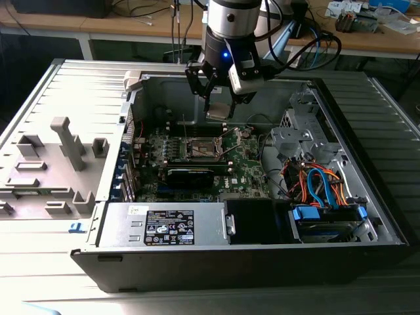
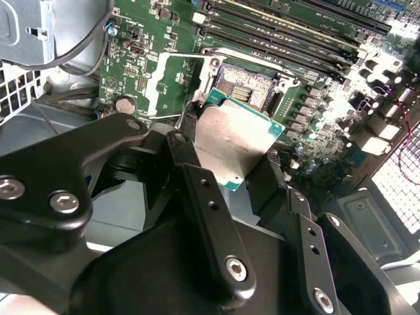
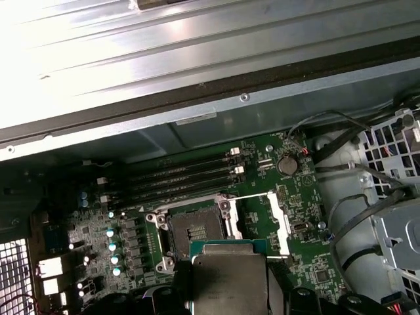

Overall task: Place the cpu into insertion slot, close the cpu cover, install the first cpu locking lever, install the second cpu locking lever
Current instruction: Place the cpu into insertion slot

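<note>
Open computer case (image 1: 262, 262) holds motherboard (image 1: 246, 167); insertion slot (image 3: 197, 230) bare, cpu cover (image 3: 283, 223) flipped open beside it. Gripper (image 1: 219, 105) clamps cpu (image 2: 235, 141), suspended above slot, apart.

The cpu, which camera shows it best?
The second wrist view: the cpu looks big, silvery top and green edge clear, held in the gripper. The first wrist view cuts part off. The exterior view shows a tiny pale square.
</note>
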{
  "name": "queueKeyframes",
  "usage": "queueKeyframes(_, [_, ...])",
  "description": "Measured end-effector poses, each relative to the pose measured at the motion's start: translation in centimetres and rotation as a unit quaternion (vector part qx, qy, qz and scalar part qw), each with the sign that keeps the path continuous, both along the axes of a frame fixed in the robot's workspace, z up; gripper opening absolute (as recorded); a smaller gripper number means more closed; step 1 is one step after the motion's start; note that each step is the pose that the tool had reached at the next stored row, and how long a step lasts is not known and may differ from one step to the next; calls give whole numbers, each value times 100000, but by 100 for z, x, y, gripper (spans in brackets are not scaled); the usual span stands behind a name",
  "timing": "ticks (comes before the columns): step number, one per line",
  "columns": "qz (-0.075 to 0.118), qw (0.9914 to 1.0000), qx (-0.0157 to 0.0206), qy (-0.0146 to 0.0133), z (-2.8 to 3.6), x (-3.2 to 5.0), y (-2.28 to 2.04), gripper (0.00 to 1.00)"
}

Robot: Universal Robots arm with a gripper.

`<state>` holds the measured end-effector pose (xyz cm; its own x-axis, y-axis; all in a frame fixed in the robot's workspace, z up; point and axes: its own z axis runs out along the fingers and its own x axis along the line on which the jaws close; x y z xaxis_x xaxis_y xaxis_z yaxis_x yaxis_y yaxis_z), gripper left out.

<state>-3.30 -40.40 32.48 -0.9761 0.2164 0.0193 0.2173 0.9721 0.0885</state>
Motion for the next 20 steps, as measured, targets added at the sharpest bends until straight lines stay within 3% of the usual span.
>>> queueKeyframes(20, [-3874,99925,-30,-3,-6,0,0,55])
